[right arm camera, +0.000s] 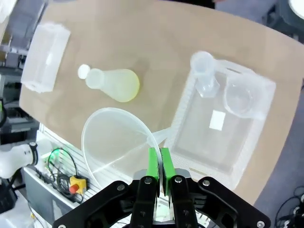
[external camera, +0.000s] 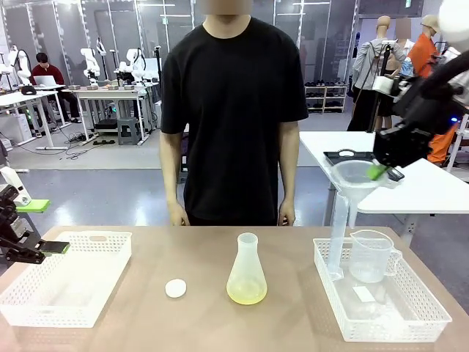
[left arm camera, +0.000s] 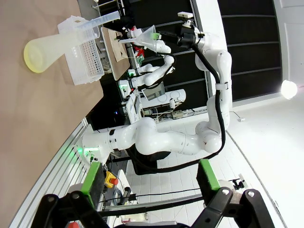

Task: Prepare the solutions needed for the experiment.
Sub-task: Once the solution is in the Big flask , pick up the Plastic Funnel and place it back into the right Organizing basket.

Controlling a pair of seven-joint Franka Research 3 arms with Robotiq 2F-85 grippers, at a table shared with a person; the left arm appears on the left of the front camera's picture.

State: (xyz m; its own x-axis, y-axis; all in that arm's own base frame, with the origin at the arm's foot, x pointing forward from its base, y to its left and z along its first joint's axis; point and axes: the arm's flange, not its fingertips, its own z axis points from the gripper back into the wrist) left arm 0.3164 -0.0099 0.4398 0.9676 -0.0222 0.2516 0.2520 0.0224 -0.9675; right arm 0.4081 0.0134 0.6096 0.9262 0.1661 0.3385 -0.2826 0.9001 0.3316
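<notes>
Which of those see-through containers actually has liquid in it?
The cone-shaped flask mid-table, with yellow liquid at its bottom; the beaker and tall cylinder look empty.

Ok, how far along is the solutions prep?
Done: the flask stands uncapped mid-table holding a little yellow solution, cap beside it. In hand: the right gripper, jaws shut on the funnel's rim, holds it raised near the right basket. Left: likely seating funnel in cylinder or beaker; both wait in that basket.

Small white disc [external camera: 176, 288] just left of flask [external camera: 246, 271]: the flask's cap. White slip [external camera: 363, 294] in basket [external camera: 396, 330] right of flask: too small for me to read.
</notes>
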